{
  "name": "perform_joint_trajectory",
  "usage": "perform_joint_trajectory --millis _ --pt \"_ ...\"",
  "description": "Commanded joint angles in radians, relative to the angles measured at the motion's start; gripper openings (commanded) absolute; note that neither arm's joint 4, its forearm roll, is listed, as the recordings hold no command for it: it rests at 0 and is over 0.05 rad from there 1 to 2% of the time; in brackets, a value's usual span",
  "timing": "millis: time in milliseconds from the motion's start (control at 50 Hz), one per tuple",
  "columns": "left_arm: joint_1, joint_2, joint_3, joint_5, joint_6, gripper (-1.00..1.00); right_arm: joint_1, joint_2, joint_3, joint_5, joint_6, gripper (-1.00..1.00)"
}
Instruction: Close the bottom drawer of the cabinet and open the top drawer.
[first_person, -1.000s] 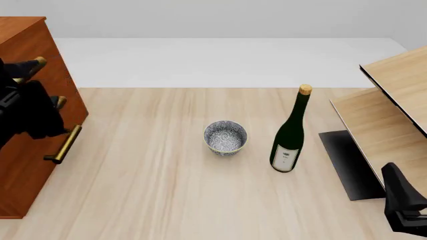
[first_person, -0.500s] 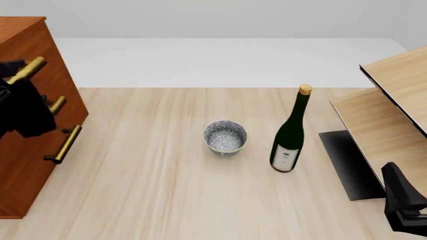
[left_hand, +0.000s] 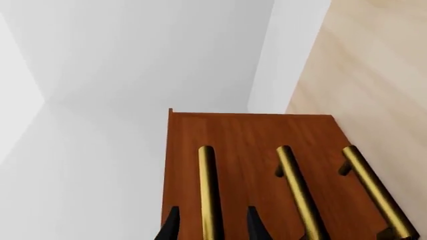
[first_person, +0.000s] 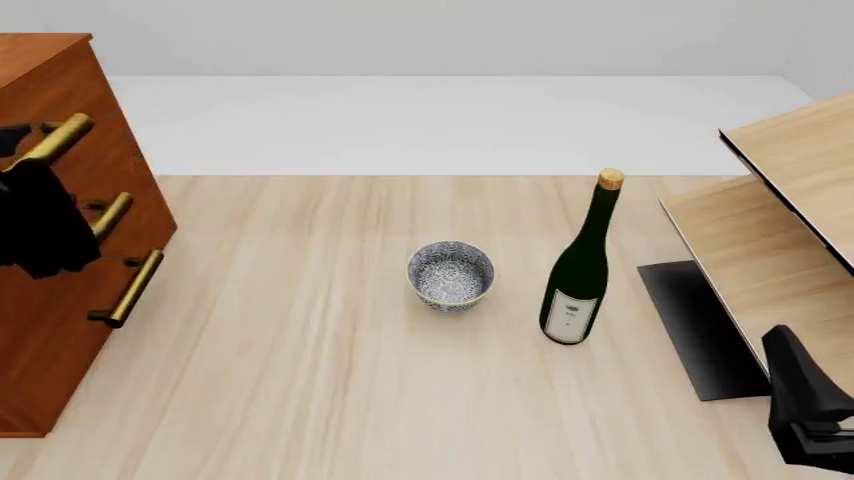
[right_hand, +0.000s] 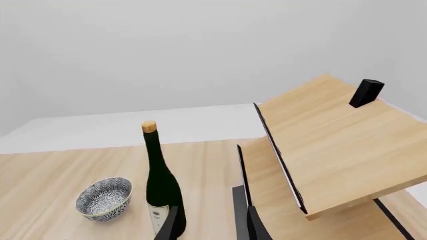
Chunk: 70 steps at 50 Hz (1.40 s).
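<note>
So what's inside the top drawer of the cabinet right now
Nothing can be seen inside. The top drawer sits flush with the cabinet front, so its interior is covered. Only its brass handle shows, with the left claw fingers open on either side of it.

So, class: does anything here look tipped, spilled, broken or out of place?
Nothing stands out. The wine bottle stands upright beside the patterned bowl, nothing has spilled, and the cabinet shows no damage, its brass handles lined up.

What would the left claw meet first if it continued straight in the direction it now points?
Probably the top drawer's brass handle, which already lies between the open left claw's fingers, then the top drawer front behind it.
</note>
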<state>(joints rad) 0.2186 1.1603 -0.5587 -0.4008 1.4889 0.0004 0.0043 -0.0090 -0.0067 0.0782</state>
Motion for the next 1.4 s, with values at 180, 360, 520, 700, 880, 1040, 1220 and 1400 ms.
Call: perform_joint_trajectory --millis 180,360,520,700,880,1040,1220,1400 --pt "0.035 0.016 0.0 -0.011 0.0 1.0 0.004 -0.004 0.002 0.001 -0.007 1.0" --pt "0.053 0.008 0.002 -0.004 -0.004 1.0 0.006 -0.004 0.002 0.001 -0.009 1.0" --pt "0.067 0.004 0.0 -0.001 -0.01 1.0 0.007 -0.003 0.002 0.001 -0.009 1.0" --pt "0.085 0.005 0.002 -0.002 -0.012 1.0 0.008 -0.003 0.002 0.001 -0.009 1.0" --pt "0.092 0.003 0.007 -0.003 -0.01 1.0 0.008 -0.003 0.001 0.001 -0.009 1.0" --pt "0.091 0.009 -0.002 -0.011 -0.008 -1.0 0.008 -0.003 0.0 0.001 -0.008 1.0" --pt "0.087 0.011 -0.009 -0.013 -0.006 -1.0 0.007 -0.003 0.0 0.0 -0.006 1.0" --pt "0.074 -0.004 -0.013 -0.001 -0.003 -1.0 0.006 -0.003 -0.001 0.001 -0.003 1.0"
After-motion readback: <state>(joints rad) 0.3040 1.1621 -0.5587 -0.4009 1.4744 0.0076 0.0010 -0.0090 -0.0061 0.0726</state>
